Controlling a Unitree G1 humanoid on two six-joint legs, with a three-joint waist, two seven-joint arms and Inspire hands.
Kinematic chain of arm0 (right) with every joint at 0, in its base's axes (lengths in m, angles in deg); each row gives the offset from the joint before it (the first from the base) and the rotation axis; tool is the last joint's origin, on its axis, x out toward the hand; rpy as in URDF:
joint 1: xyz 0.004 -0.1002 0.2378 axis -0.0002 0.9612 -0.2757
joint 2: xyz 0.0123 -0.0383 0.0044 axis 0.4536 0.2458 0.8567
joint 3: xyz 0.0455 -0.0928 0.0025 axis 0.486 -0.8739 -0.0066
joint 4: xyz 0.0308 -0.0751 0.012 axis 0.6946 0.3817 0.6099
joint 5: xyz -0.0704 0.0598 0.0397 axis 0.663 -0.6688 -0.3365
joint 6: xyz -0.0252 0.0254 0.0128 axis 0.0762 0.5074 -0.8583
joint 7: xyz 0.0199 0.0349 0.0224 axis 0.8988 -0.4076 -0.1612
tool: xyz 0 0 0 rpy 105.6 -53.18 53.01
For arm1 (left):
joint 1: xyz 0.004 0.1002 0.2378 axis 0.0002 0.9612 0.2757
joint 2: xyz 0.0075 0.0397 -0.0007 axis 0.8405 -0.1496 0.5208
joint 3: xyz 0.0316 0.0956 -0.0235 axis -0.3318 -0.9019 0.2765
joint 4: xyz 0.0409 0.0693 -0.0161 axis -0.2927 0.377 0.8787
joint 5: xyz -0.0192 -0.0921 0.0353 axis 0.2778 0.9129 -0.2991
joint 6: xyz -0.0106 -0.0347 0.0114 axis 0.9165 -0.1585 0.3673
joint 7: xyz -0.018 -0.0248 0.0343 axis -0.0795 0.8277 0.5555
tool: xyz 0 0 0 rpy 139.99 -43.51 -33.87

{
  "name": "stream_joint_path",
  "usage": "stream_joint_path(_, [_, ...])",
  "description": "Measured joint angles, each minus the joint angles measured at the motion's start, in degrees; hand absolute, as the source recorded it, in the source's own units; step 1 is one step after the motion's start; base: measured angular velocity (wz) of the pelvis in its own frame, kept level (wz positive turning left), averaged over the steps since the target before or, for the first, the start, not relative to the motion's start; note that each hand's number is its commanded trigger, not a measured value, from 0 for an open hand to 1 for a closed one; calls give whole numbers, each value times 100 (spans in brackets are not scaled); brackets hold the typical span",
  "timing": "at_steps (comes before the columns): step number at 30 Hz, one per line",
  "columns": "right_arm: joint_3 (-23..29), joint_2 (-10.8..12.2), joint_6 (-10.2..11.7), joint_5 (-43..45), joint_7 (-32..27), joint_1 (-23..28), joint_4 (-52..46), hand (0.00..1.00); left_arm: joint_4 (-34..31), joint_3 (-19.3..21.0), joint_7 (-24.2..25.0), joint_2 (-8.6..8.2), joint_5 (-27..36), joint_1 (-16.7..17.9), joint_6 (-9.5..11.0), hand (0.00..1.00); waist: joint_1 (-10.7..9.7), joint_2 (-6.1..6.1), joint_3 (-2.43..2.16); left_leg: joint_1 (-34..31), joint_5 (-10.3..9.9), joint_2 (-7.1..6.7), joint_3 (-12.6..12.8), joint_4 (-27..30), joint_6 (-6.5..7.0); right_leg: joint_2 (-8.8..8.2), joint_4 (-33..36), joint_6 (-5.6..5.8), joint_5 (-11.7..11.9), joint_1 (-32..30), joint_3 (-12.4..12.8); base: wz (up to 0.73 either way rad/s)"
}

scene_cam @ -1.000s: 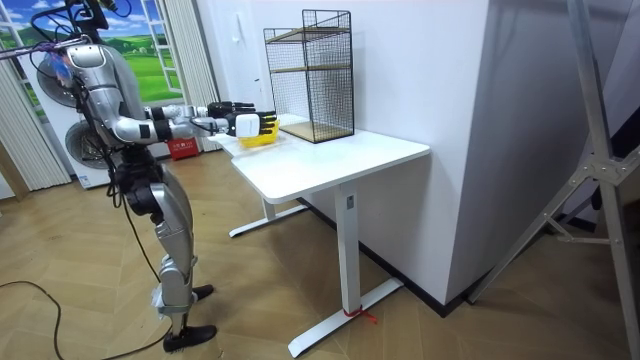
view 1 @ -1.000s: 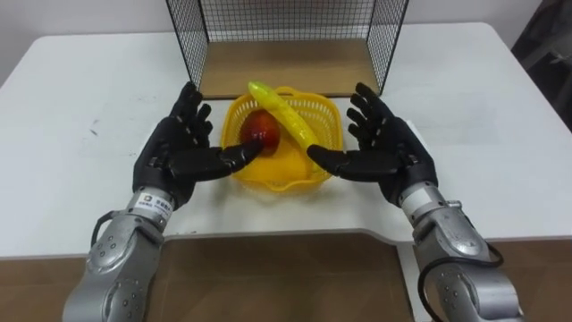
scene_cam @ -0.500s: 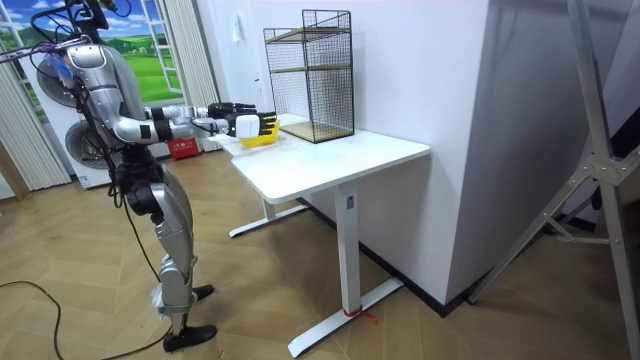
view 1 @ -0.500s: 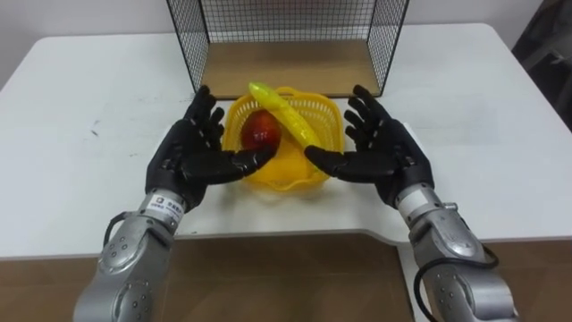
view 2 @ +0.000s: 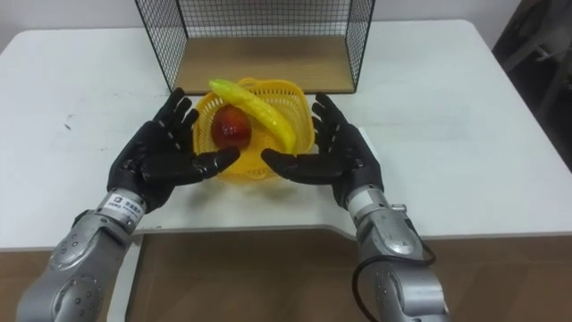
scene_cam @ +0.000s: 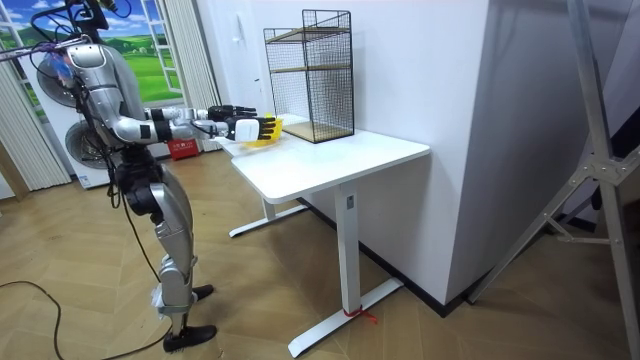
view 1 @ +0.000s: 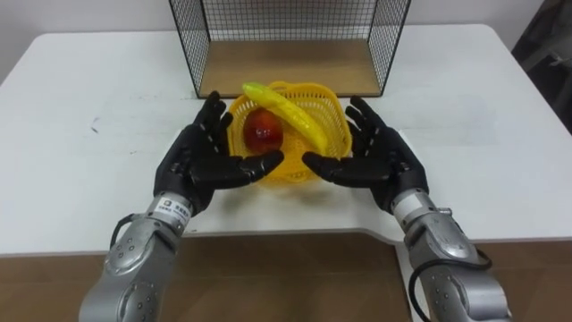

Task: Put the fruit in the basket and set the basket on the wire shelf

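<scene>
Basket (view 1: 332, 121), yellow plastic with an openwork wall, sits between my two hands near the counter's (view 1: 89, 107) front edge, leaning a little. I cannot tell whether its base touches the counter. My left hand (view 1: 198, 165) lies against its left side and my right hand (view 1: 380, 161) against its right side. Both are spread flat with straight fingers, palms facing each other and thumbs reaching inward along the basket's near lower edge, so the hands are apart with the basket pressed between them. Inside it a red apple (view 1: 264, 132) rests toward the left. A yellow banana (view 1: 286, 112) lies slantwise across the top, one end poking over the far left rim. Just beyond the basket stands the wire shelf (view 1: 192, 45), its open front toward me and its wooden bottom board (view 1: 286, 67) level with the counter. In the room view I stand upright at the counter's long front side with both arms stretched forward.
</scene>
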Motion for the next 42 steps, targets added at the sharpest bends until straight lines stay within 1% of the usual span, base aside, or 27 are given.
stream_joint_path(10, [-115, 1, -74, 12, -37, 0, 11, 0, 0, -5, 4, 2, 4, 0, 0, 0, -4, 0, 0, 0, 0, -3, -1, -11, 0, -2, 2, 0, 0, -4, -8, 0])
stream_joint_path(13, [-206, 5, -74, 10, -36, 1, 21, 0, -1, -17, 24, 6, 3, 0, 1, 0, -10, -2, -1, -1, 0, -2, -3, -10, 0, -1, 1, 0, 0, -4, 0, 0])
stream_joint_path(30, [-205, 7, -72, 73, -32, 0, 165, 0, -9, 1, 188, 34, 0, -4, 8, 0, -22, -9, -3, -17, -1, 3, -10, 1, -1, 2, -3, 0, 0, -2, -9, 0])
stream_joint_path(36, [-204, 12, -69, 71, -39, 0, 165, 0, -11, 16, 225, 32, -3, -57, 8, 0, -4, -6, -4, -40, -1, 6, -10, 14, -1, 3, -4, -1, 0, -24, -8, 0])
stream_joint_path(42, [-198, 8, -29, 40, -41, -2, 166, 0, -218, 44, 217, 35, -4, -75, 8, 0, -3, 6, -10, -103, -1, 7, -9, 44, -1, 7, 6, -5, 3, -81, 5, 0])
